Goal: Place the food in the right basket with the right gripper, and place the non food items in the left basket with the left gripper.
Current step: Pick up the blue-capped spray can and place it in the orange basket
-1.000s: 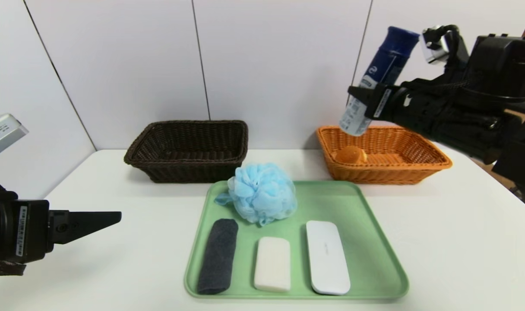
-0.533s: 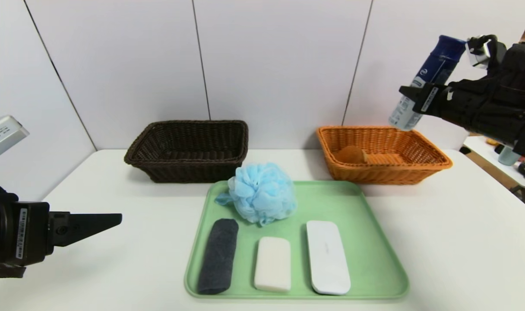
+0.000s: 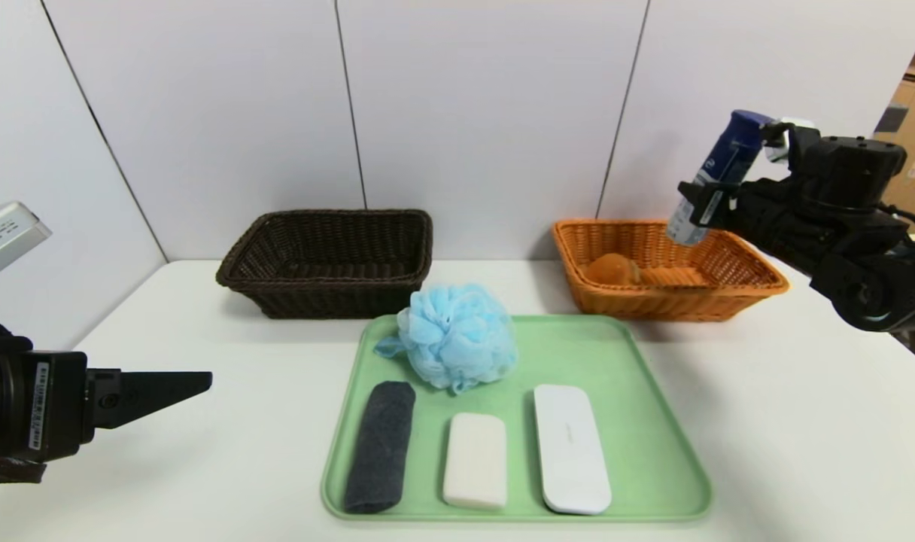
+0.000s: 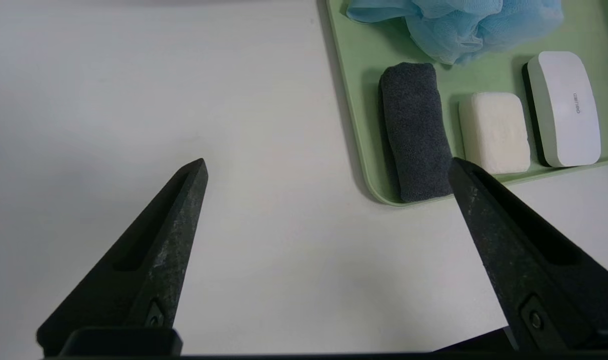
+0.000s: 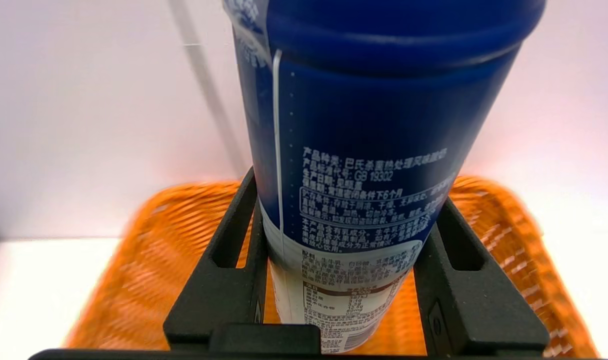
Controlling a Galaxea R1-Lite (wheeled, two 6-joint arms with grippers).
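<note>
Two fingers of the right gripper point(image 5: 351, 280) clamp the lower body of the rigid, slick bottle point(image 3: 712, 175), held tilted above the orange basket point(image 3: 758, 282). Its top-heavy length may pivot between them. Left gripper point(image 4: 324, 175) hovers wide open, empty.

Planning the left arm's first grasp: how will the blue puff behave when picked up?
The puff is bunched mesh, so it will probably squash between the jaws and feel light. Its round shape suggests it may roll if nudged. A loose tail hangs toward the tray edge and may drag.
</note>
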